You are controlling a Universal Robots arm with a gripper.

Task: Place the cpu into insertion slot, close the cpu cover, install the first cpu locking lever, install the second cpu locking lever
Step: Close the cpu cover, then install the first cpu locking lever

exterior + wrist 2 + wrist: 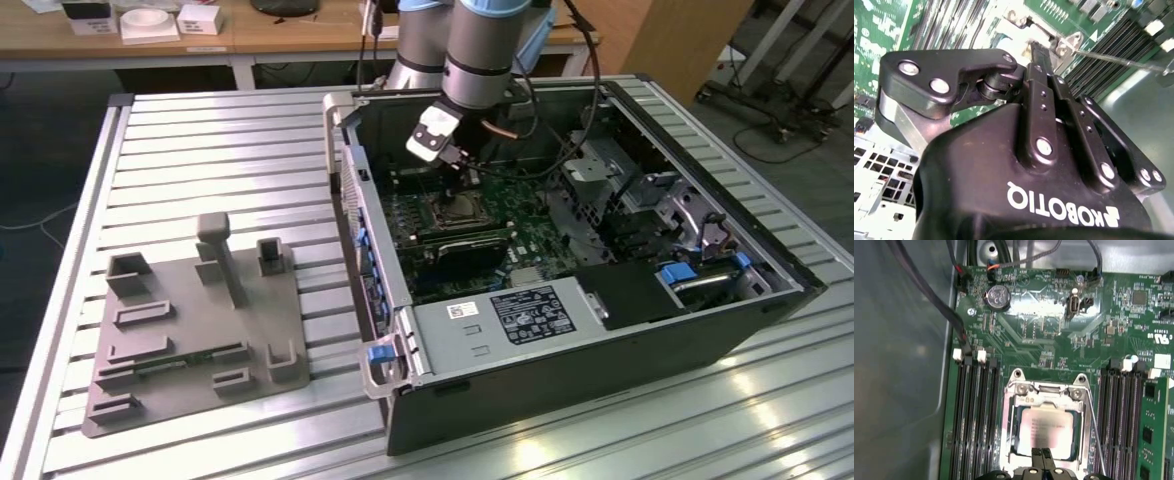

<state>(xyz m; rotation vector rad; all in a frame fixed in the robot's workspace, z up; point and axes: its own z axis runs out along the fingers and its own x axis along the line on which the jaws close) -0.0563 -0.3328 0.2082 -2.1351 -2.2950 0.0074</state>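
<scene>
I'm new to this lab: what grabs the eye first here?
The robot arm reaching down into the open computer case on the slatted table. In the first wrist view, the silvery cpu lies in the insertion slot, with the gripper at its edge.
</scene>
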